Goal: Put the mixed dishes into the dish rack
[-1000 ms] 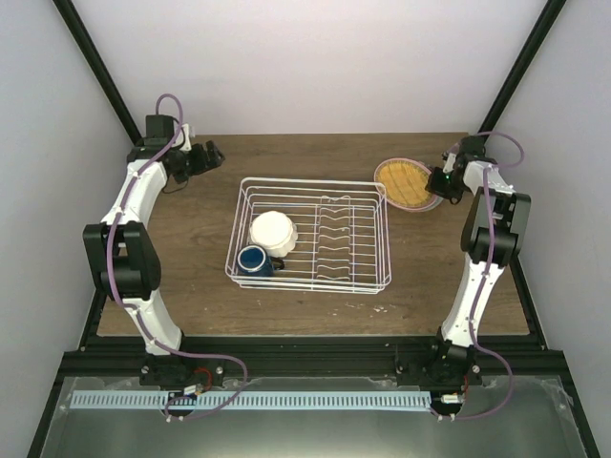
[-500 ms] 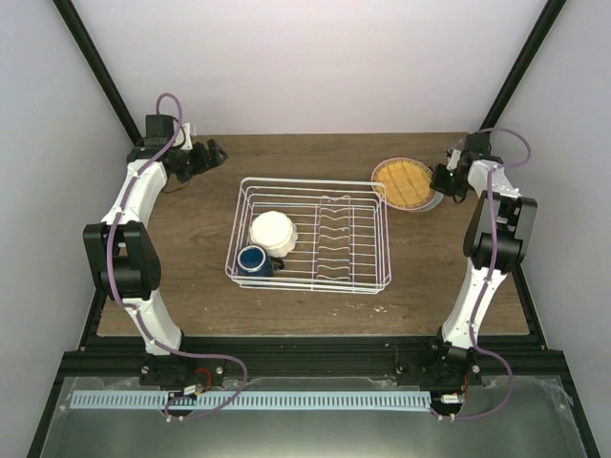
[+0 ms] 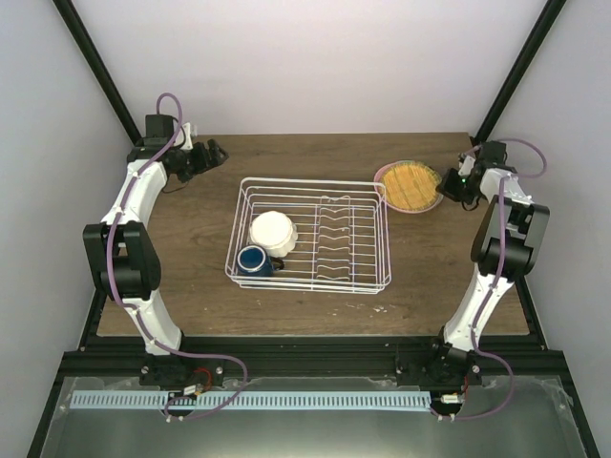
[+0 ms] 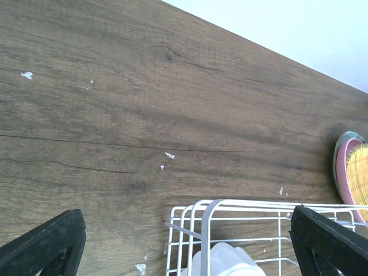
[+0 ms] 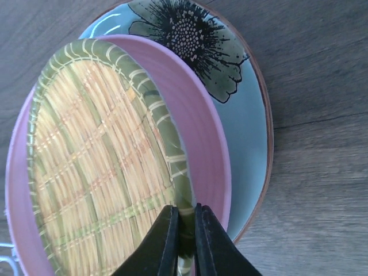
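Note:
The white wire dish rack (image 3: 310, 234) sits mid-table with the cream-white bowl (image 3: 273, 231) and dark blue mug (image 3: 254, 260) inside at its left end. The yellow-orange grid plate (image 3: 411, 183) (image 5: 98, 155) lies on the pink plate (image 5: 204, 138), which lies on the pale green flower plate (image 5: 250, 115), right of the rack at the back. My right gripper (image 3: 456, 181) (image 5: 185, 233) is shut on the yellow-orange plate's green rim. My left gripper (image 3: 212, 153) is open and empty over bare wood at the back left; its fingertips (image 4: 43, 244) frame the rack's corner (image 4: 230, 230).
The wooden table (image 3: 191, 277) ends at a black frame rail at the front. Small white flecks (image 4: 168, 155) lie on the wood behind the rack. The rack's wavy plate slots (image 3: 339, 239) hold nothing.
My right gripper has moved slightly right and up at the plate stack's edge and now grips the yellow-orange plate's rim. The stack has shifted slightly. The left arm has not moved.

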Robot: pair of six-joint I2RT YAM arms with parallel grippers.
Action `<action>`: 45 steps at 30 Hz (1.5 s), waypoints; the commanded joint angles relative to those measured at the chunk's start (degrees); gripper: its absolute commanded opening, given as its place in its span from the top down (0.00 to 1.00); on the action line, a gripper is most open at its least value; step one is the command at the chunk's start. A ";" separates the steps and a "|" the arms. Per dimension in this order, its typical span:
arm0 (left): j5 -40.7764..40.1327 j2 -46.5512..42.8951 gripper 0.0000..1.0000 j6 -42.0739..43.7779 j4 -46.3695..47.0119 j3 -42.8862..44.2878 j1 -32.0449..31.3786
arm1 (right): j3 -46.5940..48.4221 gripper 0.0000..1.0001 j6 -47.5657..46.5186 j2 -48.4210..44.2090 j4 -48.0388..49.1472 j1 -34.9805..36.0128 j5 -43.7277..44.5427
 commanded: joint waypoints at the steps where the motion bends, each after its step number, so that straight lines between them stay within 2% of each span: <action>1: 1.23 0.33 0.02 0.20 -0.03 0.94 0.31 | -2.98 0.99 3.82 -3.63 4.46 -1.87 -11.21; 7: 3.00 0.12 0.02 0.01 0.46 0.74 0.11 | -6.98 0.99 9.27 -5.08 11.82 -3.42 -18.57; 14: 5.77 -0.26 0.01 2.45 1.14 1.72 -2.88 | -8.45 0.99 13.53 -6.98 16.51 -4.66 -18.10; 29: 9.35 2.70 0.01 0.80 2.75 3.75 -8.44 | -11.45 0.99 20.13 -8.22 24.00 -6.57 -21.11; 34: 14.11 4.68 0.01 -3.34 8.94 3.87 -10.76 | -11.97 0.99 19.95 -8.48 25.21 -6.56 -23.14; 40: 18.07 9.87 0.01 -7.25 14.96 9.26 -13.99 | -11.72 0.99 19.97 -8.96 26.55 -6.56 -24.13; 45: 20.50 11.99 0.01 -12.44 24.35 8.67 -15.70 | -11.28 0.99 22.74 -10.04 30.73 -6.57 -28.80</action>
